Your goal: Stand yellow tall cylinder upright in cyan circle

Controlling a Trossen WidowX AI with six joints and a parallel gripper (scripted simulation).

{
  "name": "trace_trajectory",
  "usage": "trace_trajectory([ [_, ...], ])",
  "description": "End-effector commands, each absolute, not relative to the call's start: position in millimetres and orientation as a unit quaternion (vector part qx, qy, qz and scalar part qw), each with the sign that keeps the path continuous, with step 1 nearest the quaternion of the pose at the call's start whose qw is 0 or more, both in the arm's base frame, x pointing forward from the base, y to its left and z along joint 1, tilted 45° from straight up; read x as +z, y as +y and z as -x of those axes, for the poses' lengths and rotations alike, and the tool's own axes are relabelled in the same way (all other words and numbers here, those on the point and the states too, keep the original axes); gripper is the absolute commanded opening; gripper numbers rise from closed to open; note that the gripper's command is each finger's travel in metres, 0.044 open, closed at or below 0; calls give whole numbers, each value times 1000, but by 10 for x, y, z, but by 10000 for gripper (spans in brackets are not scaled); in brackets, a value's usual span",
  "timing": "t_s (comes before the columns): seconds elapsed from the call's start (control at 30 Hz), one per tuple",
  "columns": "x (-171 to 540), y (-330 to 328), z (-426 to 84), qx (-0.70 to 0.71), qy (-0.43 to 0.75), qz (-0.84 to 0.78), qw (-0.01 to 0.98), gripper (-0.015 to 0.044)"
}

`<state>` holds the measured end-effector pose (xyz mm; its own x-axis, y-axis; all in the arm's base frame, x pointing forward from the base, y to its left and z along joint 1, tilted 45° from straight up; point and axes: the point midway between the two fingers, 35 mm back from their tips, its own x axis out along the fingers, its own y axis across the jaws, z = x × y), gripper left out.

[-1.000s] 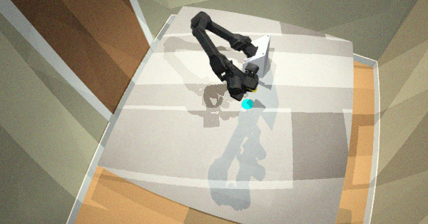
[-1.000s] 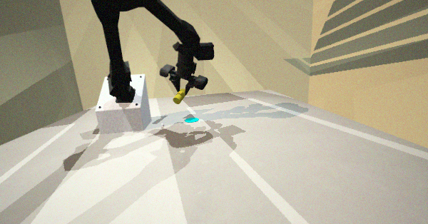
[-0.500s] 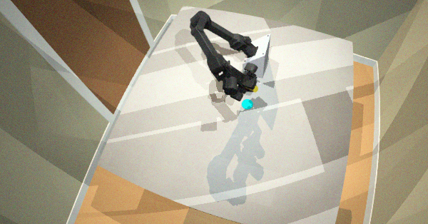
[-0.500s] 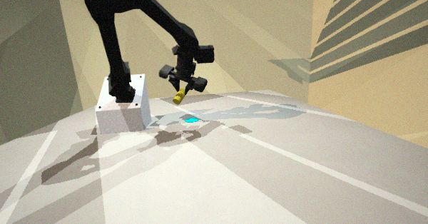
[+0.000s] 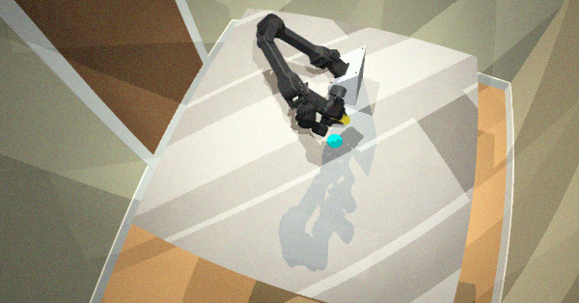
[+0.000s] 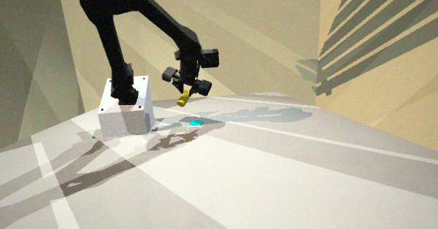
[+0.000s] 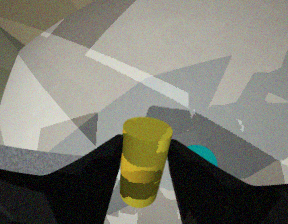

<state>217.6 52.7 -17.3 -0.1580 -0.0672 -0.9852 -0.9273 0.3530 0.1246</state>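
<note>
The gripper [image 5: 340,120] [image 6: 187,90] [image 7: 145,143] is closed on the cylinder [image 5: 345,120] [image 6: 183,98] [image 7: 142,161], with a finger on either side of it. The cylinder is in the air above the table [image 5: 410,170] [image 6: 255,183] [image 7: 195,35], and the exterior view shows it tilted, neither upright nor flat. Its upper part goes in between the fingers there, so that end is partly hidden.

From the top, only a small yellow patch shows past the dark gripper parts; the rest is covered, and the lean is hard to read from there. The wrist view shows more of the cylinder, with bands of light and shade across its side. The fingers run out of that picture at the bottom, so only their front parts show.

The circle [image 5: 334,141] [image 6: 196,122] [image 7: 202,154] lies on the table near the cylinder, below its level. It is whole in the top and exterior views, but in the wrist view a finger covers its lower part. The cylinder is not standing in it.

The arm [image 5: 277,64] [image 6: 160,17] rises from the white base [image 5: 361,56] [image 6: 124,123]; its topmost bend is cut off by the exterior view's upper edge. Dark shadows muddy the table around the circle.
</note>
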Motion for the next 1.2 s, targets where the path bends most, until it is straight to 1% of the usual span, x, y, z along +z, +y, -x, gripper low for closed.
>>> trace_trajectory([
  [0.0, -174, 533, -2165, 426, 629, 382, 526, 105],
  [1.17, -140, 534, -2184, 487, 545, 341, 591, 105],
])
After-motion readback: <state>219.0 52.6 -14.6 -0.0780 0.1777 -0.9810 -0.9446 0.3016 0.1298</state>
